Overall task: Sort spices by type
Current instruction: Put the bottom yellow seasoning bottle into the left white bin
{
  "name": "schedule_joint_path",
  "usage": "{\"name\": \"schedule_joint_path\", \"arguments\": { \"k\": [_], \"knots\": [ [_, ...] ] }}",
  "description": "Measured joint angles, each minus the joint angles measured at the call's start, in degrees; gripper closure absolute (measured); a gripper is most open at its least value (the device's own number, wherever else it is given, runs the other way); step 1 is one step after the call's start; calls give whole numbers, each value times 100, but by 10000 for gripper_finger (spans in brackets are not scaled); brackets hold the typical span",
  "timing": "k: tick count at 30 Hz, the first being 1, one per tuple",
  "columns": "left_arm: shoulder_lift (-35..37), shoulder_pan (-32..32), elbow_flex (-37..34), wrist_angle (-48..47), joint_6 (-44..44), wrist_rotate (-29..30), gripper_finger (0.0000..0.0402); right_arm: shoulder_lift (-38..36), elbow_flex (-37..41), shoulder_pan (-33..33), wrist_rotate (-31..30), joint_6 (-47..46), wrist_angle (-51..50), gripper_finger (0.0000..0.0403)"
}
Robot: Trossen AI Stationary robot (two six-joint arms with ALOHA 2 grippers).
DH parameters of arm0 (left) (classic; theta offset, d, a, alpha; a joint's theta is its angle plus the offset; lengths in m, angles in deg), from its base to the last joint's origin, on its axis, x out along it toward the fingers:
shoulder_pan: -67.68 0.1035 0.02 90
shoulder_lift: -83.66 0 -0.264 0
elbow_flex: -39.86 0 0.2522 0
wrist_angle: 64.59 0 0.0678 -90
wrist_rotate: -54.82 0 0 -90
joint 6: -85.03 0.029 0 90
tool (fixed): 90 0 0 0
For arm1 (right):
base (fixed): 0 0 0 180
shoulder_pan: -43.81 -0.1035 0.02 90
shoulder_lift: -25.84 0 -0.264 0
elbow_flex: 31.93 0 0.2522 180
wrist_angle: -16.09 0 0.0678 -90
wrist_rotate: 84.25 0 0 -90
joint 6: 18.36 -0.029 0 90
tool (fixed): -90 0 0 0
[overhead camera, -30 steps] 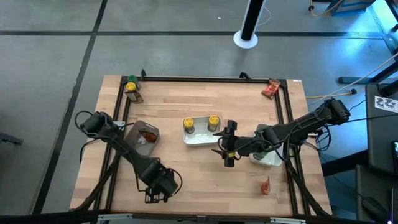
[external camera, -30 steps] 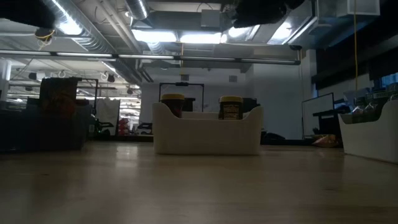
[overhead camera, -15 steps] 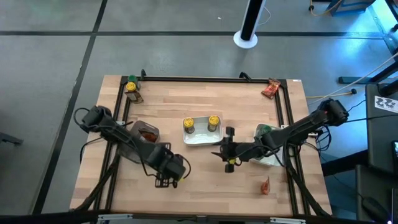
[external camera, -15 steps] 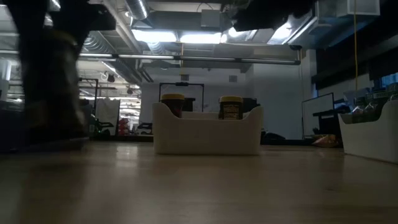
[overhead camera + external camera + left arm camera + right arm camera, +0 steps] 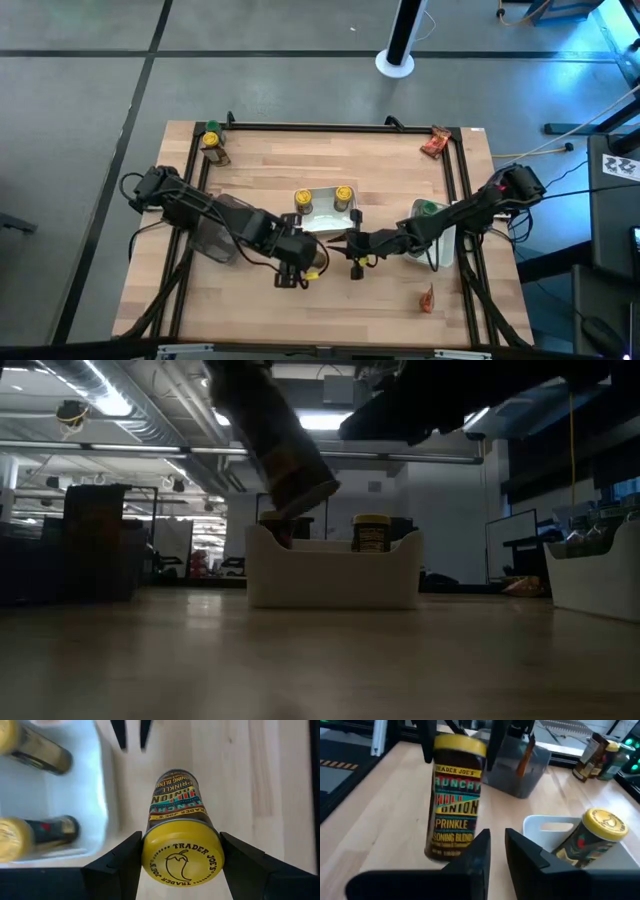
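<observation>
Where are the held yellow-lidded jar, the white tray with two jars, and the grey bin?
yellow-lidded jar [image 5: 181,856]: left wrist view, lid top.
white tray [image 5: 330,580]: low view, front wall.
grey bin [image 5: 522,772]: right wrist view, side wall.

Overhead ceiling lights [image 5: 300,420] glare in the low view, leaving the table [image 5: 320,660] dim and the arm above it a blurred, dark silhouette. The high view is evenly lit with soft shadows. In the left wrist view the yellow-lidded jar [image 5: 180,845] is sharp, while the white tray [image 5: 95,785] beside it is overexposed and soft.
</observation>
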Motion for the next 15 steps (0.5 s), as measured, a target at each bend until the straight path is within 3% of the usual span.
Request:
{"name": "schedule_joint_path", "arguments": {
  "k": [15],
  "knots": [
    [-4, 280, 64, 443, 660, 298, 192, 23, 0, 60, 137, -280, -461, 357]
  ]
}}
